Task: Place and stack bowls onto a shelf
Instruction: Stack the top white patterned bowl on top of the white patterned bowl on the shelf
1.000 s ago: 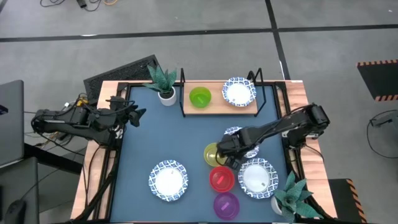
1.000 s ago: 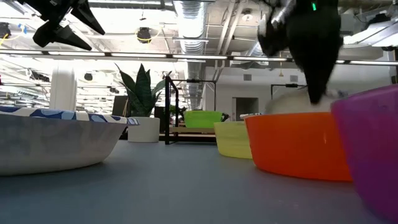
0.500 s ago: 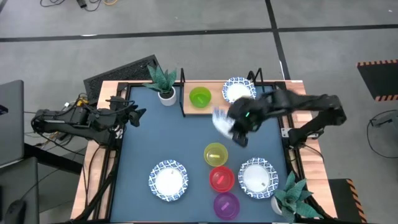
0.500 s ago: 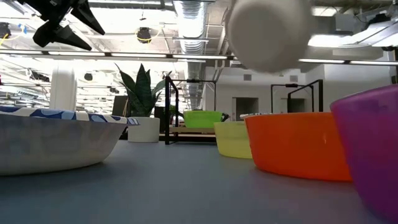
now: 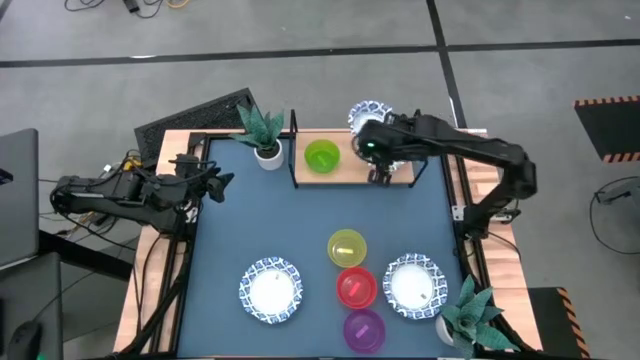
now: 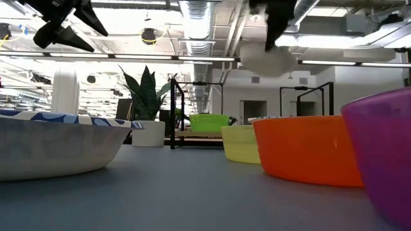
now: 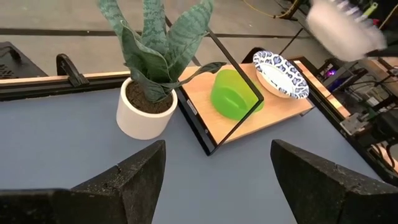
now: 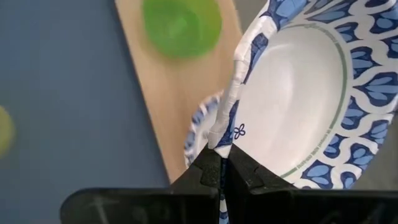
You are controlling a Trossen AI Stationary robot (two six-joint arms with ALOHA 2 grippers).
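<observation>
My right gripper [image 8: 222, 165] is shut on a white bowl with a blue patterned rim [image 5: 367, 113], high above the right end of the wooden shelf [image 5: 350, 172]. On the shelf sit a green bowl [image 5: 321, 155] and another blue-rimmed bowl [image 7: 283, 73], which the arm hides in the high view. The yellow bowl [image 5: 346, 246], red bowl [image 5: 356, 287], purple bowl [image 5: 364, 329] and two blue-rimmed bowls [image 5: 270, 290] [image 5: 412, 284] rest on the blue tabletop. My left gripper [image 5: 225, 182] hovers open at the table's left edge. My right gripper pinches the bowl's rim [image 8: 224, 134] between its two fingers, one on the inner side and one on the outer. The bowl is lifted clear and tilted, and its pale underside [image 6: 270, 61] shows from below in the low view.
A potted plant [image 5: 263, 135] stands left of the shelf and another [image 5: 475, 315] at the table's near right corner. The shelf's black frame [image 5: 293, 150] rises at its ends. Bare blue tabletop [image 5: 270, 220] lies between the shelf and the near bowls.
My right gripper has risen from beside the yellow bowl and swung toward the far edge, carrying the blue-rimmed bowl with it. The bowl has been lifted clear of the table, tipped in the hold, and now hangs over the shelf's right end.
</observation>
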